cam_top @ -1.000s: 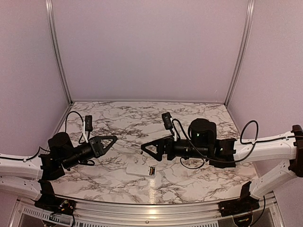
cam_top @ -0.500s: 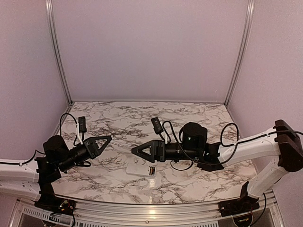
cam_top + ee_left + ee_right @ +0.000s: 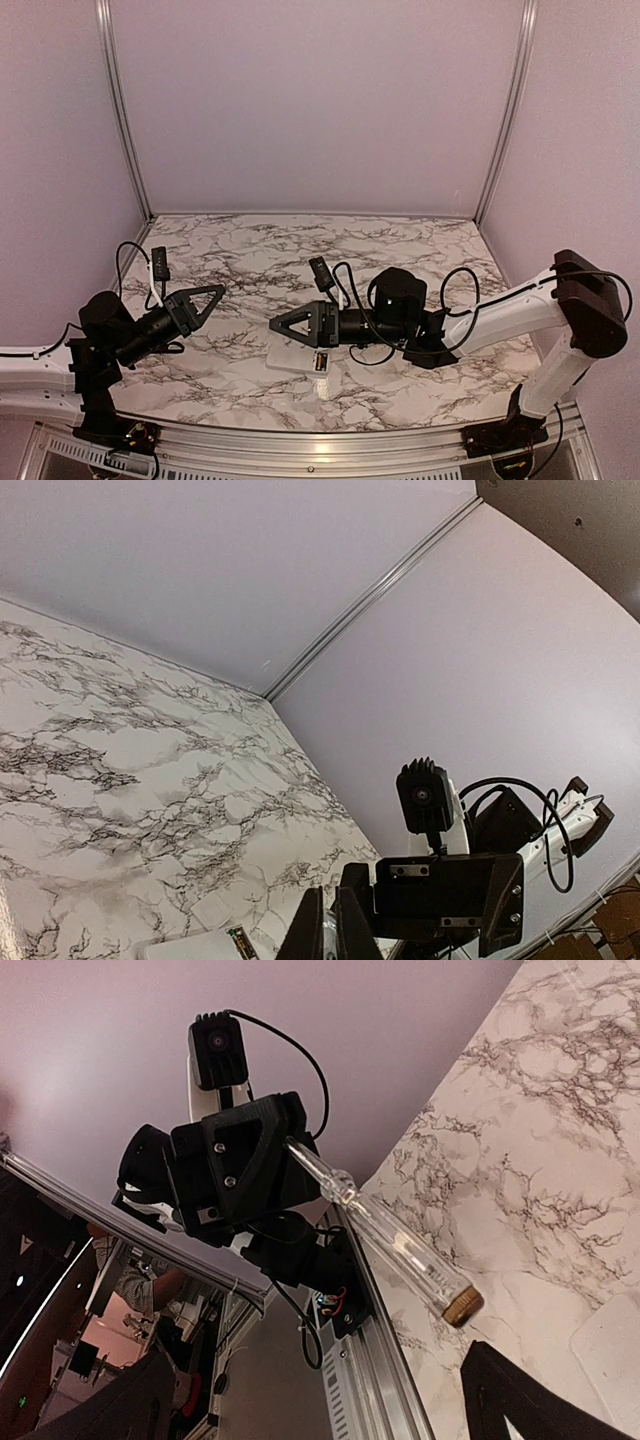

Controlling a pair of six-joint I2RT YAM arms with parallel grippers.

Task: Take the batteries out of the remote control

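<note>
The remote control [image 3: 293, 357] lies flat on the marble table [image 3: 260, 245] near the front edge, between the two arms. Its open bay faces up at the right end, which we judge is so the batteries [image 3: 322, 362] can be reached from above. Only a small gold and dark patch of them shows, and they look seated in the bay, so the unloading is not done. The right gripper [image 3: 275, 326] is held high, its tip over the remote's far left side, fingers wide open. In the right wrist view a clear stick [image 3: 385, 1230] with a brass cap hangs in the air right off the left gripper's fingertips, so we take it as clamped there, likely as a prying tool, though the pinch point itself is hidden. The left gripper [image 3: 213, 291] is well apart to the left, raised, fingers together on that stick, still moving farther left. No brand or text is readable; the battery markings are too small.
</note>
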